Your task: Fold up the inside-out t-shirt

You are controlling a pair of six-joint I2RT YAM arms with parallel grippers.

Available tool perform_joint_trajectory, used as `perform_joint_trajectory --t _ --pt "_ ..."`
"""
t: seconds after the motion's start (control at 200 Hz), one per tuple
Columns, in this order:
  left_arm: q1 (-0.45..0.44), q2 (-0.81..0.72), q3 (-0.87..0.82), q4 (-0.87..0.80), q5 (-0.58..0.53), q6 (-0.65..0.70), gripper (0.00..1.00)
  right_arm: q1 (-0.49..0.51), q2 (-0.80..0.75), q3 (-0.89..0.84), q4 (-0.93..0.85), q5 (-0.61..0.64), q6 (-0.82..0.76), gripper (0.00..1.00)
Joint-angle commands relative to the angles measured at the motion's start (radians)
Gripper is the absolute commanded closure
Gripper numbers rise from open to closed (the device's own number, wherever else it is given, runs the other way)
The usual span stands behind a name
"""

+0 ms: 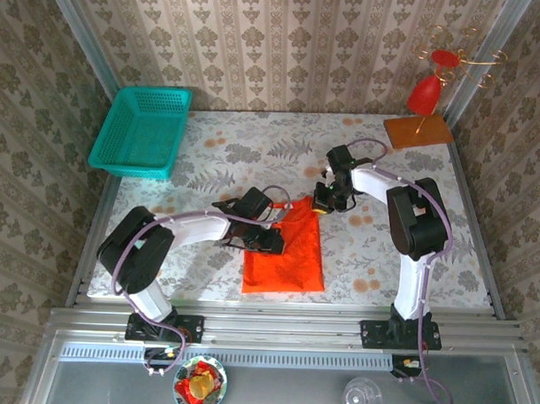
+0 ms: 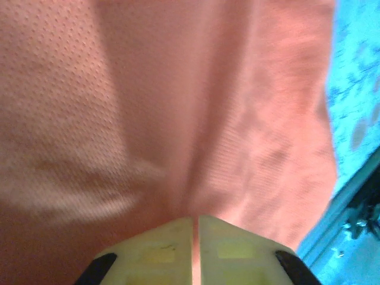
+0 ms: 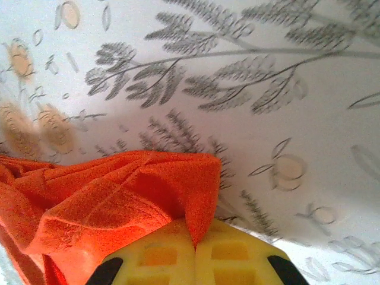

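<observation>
The inside-out t-shirt (image 1: 286, 256) is bright orange and lies as a narrow folded rectangle on the flowered table, near the front edge. My left gripper (image 1: 270, 242) is low over the shirt, in from its left edge. In the left wrist view its pale fingers (image 2: 195, 221) are closed to a thin slit with orange cloth (image 2: 178, 107) beyond it. My right gripper (image 1: 323, 202) is at the shirt's far right corner. In the right wrist view its yellow fingers (image 3: 195, 228) are shut on a folded point of the orange cloth (image 3: 119, 196), which is bunched up to the left.
A teal basket (image 1: 141, 131) stands at the back left. A red glossy ornament (image 1: 425, 94) on a wooden base (image 1: 418, 131) stands at the back right. A bowl (image 1: 201, 383) and a glass (image 1: 362, 397) sit below the table's front rail.
</observation>
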Motion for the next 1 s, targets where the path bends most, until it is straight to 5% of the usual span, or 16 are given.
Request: perform_joint_trajectory --t 0.0,0.24,0.46,0.995 --pt "0.022 -0.123 0.047 0.004 -0.081 -0.025 0.82 -0.010 0.026 0.035 -0.105 0.039 -0.088 1.00" --pt "0.232 -0.184 0.019 -0.013 -0.140 -0.057 0.69 -0.014 0.025 0.022 -0.083 -0.017 -0.078 1.00" --pt "0.407 -0.122 0.026 0.045 -0.049 -0.013 0.58 -0.021 0.030 0.030 -0.084 -0.035 -0.082 1.00" --pt "0.481 0.083 -0.002 0.256 0.079 -0.008 0.60 -0.049 0.219 0.326 -0.235 -0.033 -0.154 1.00"
